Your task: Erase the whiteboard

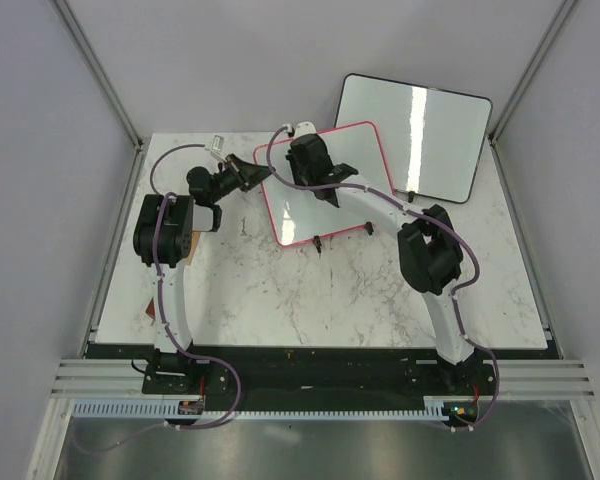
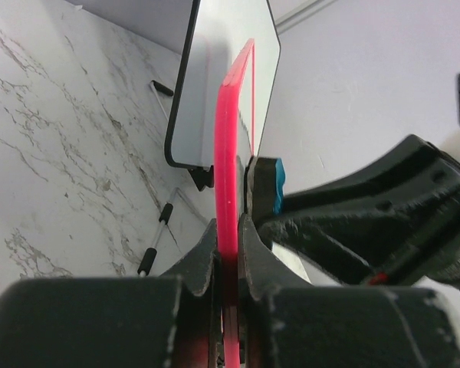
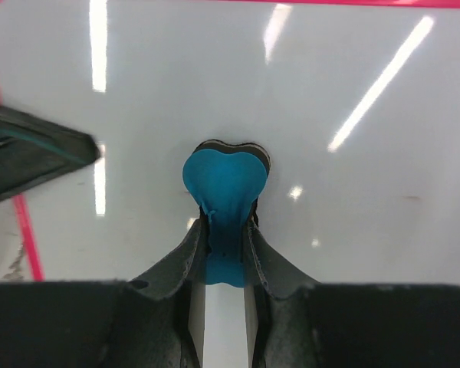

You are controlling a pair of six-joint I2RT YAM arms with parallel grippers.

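Whiteboard sits on the far middle of the desk. Its long axis runs left-right, with the right end skewed a little toward the far side. A black-framed board is propped behind it at far right, apart from the action.

Left end effector: jaws pressed together on the pink frame at the board's left edge, so the board is clamped in place.

Right end effector: pinched on a blue eraser. The eraser's head is seen touching the white face, in the far-left part of the board, close beside the left clamp.

Key relation: from the eraser, most of the face lies to the right and near. Strokes are judged best run along the long axis, away from the clamp. The right arm is the only one placed to wipe, since the left is taken up with holding.

Writing can't be made out in the top view. In the right wrist view only a faint smudge is seen, right of the eraser.

Risk: a stroke back to the left could meet the left end effector.
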